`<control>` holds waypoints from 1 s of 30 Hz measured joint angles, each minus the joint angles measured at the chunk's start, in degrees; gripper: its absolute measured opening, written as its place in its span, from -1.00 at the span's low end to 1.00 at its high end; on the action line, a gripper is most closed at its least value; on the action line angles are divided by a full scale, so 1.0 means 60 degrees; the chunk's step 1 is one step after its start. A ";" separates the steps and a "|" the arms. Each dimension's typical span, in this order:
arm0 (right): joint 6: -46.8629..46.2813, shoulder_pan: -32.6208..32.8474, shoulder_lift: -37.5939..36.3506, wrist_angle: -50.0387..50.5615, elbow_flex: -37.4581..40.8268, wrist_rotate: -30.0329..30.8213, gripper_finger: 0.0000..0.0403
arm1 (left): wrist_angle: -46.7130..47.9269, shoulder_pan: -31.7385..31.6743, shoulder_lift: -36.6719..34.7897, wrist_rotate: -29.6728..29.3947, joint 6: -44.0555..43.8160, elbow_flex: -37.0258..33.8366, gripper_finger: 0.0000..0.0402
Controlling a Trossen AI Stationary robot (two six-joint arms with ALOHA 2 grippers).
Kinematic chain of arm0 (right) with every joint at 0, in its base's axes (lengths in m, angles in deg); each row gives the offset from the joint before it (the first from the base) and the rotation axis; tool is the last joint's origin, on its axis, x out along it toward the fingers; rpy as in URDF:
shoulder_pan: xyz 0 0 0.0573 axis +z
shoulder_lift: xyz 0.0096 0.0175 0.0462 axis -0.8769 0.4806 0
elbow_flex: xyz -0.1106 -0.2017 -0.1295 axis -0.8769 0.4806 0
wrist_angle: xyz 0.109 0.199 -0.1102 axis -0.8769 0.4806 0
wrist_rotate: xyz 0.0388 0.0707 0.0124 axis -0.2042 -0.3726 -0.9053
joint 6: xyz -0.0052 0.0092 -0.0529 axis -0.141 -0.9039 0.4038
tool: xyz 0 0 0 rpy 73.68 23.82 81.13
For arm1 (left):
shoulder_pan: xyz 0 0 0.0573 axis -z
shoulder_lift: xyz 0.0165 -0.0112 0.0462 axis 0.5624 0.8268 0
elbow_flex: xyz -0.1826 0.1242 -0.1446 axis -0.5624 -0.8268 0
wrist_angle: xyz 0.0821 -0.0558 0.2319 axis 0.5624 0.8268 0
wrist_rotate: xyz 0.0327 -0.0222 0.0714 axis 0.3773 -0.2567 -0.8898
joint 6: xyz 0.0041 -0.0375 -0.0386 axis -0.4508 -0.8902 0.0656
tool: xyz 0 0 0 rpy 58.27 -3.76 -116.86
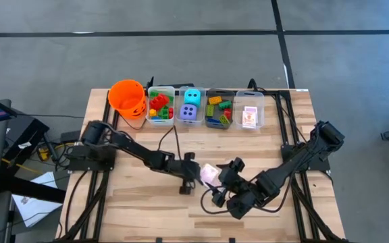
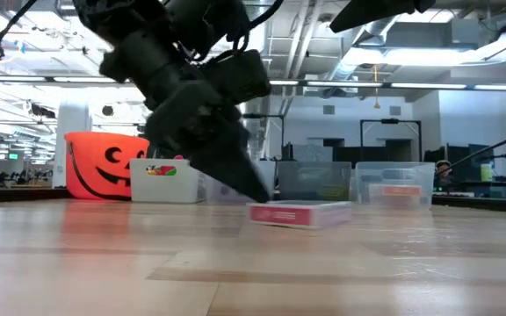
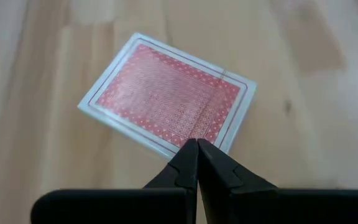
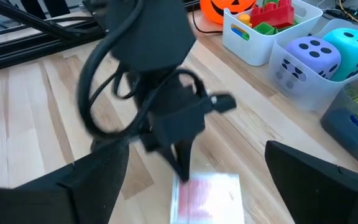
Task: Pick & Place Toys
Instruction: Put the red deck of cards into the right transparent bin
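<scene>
Left gripper (image 3: pixel 197 149) pinched shut, tips at card deck (image 3: pixel 169 99) edge.
Flat rectangular pink-backed deck lay on bare wood table (image 1: pixel 140 202) between grippers; right gripper (image 1: pixel 221 185) spread wide, just beside.

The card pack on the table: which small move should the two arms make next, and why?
Probably the left tool should keep sliding the card pack while the right one stays still. The pack lies flat on the table, which makes it hard to pinch. The shut left tool has its tip at one edge, apparently sliding it along, and the right one hangs open on either side of the pack.
</scene>
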 joint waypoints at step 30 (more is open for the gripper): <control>0.0002 0.0003 0.0003 0.0036 0.0000 -0.0288 0.83 | 0.5575 0.0001 -0.1745 0.0521 1.1522 -0.0010 -1.00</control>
